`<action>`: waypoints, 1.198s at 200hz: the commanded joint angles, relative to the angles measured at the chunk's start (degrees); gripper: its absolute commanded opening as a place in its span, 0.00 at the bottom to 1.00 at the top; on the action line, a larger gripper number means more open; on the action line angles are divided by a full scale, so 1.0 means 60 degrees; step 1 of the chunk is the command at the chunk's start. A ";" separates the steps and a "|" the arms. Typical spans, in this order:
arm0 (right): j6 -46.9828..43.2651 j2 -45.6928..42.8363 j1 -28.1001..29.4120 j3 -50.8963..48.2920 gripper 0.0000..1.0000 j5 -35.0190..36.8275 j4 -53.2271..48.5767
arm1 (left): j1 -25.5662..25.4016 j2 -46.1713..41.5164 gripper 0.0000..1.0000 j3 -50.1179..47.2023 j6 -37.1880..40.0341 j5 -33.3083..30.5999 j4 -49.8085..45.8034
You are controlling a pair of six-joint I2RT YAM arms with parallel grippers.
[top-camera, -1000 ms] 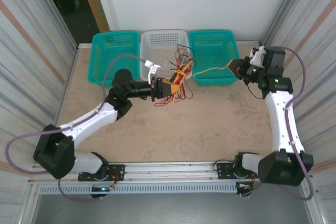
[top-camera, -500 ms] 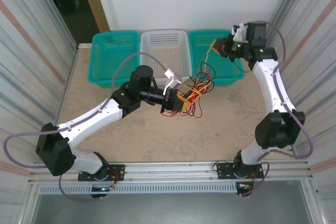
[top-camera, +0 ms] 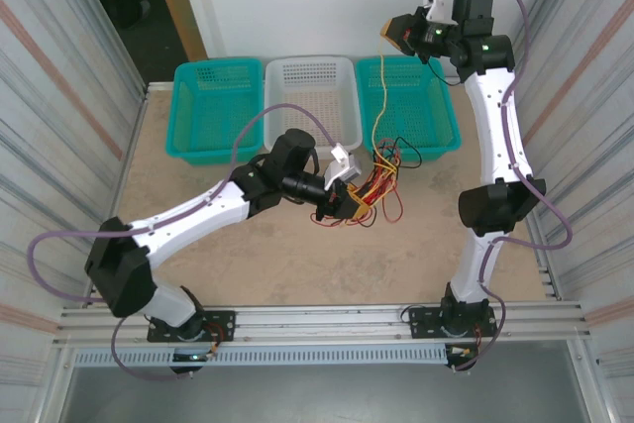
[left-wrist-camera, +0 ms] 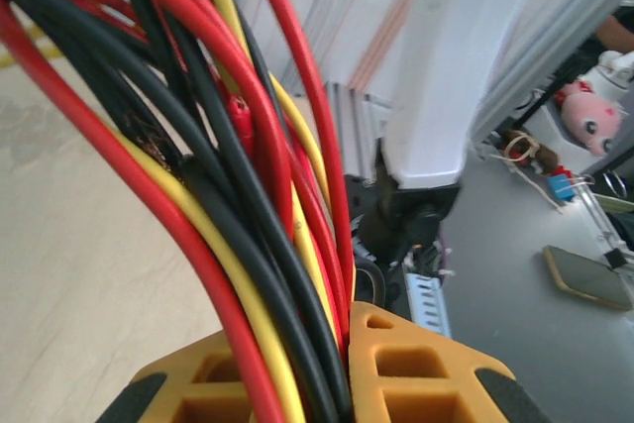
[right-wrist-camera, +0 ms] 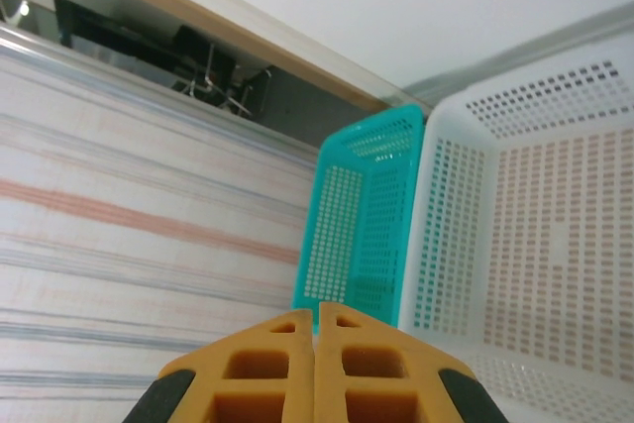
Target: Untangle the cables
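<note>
Between the fingers of the left pincer (top-camera: 354, 199): a bundle of red, yellow and black cables (top-camera: 378, 183). Its jaws are nearly closed and clamped on the bundle, with loose loops spilling just right of the tips. Versus a second ago, I see that pincer has carried the bundle rightward, to just in front of the right teal basket (top-camera: 451, 134). The right pincer (top-camera: 399, 33) went from beside that basket to high above its far rim. Its pads are pressed together, pinching one yellow cable (top-camera: 377, 106). That cable now drops straight below it to the bundle; earlier it stretched sideways.
</note>
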 commanded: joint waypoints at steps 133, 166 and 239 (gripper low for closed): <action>0.1292 -0.4784 -0.2291 -0.5088 0.00 -0.0085 0.3118 | 0.2025 -0.0547 0.00 -0.2721 -0.4979 -0.0835 0.6070; 0.1389 -0.5458 -0.2519 -0.6355 0.00 -0.0223 0.3368 | 0.2062 -0.0669 0.00 -0.2828 -0.5266 -0.0715 0.6548; 0.1267 -0.6631 -0.3463 -0.8261 0.00 -0.0475 0.3249 | 0.2641 -0.0994 0.00 -0.3417 -0.5910 -0.0475 0.7491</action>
